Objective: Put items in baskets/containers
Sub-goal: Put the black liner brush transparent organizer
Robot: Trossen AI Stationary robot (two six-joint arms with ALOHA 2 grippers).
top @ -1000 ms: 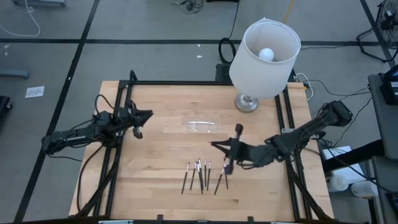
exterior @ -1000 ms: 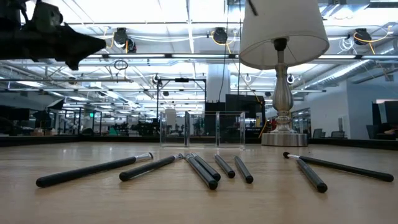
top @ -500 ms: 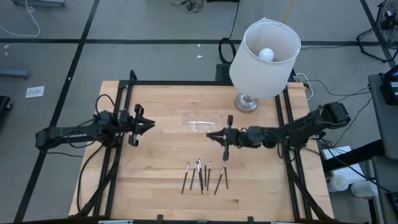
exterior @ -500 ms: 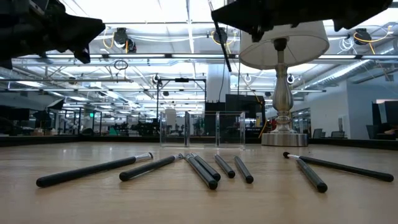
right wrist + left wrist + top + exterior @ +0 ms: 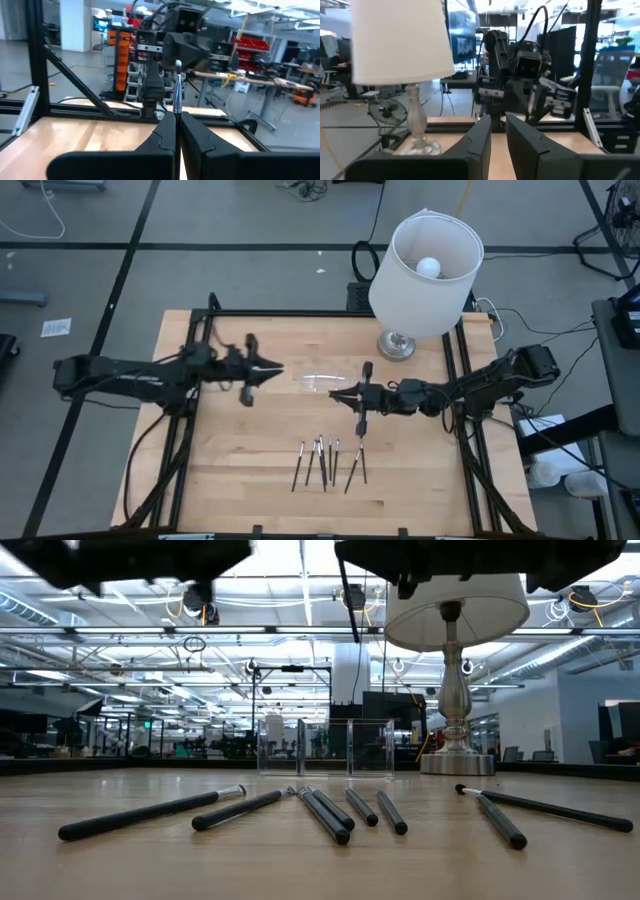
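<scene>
The stick [image 5: 362, 402] is sitting clamped upright in my right gripper [image 5: 357, 397], just beside the clear tray [image 5: 322, 383] from above; my left gripper [image 5: 262, 367] is hovering opposite, fingers slightly parted. Low down, eight sticks [image 5: 320, 810] are lying on the table [image 5: 300, 860]. At my right wrist, the fingers [image 5: 169, 125] are pinching the stick [image 5: 176, 90].

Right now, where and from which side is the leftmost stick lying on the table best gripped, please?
Grip the leftmost stick at mid-shaft, straight down from above, fingers closing across its width. It lies flat on the table, thin and long; its left side is free, the next stick lies close on its right.
</scene>
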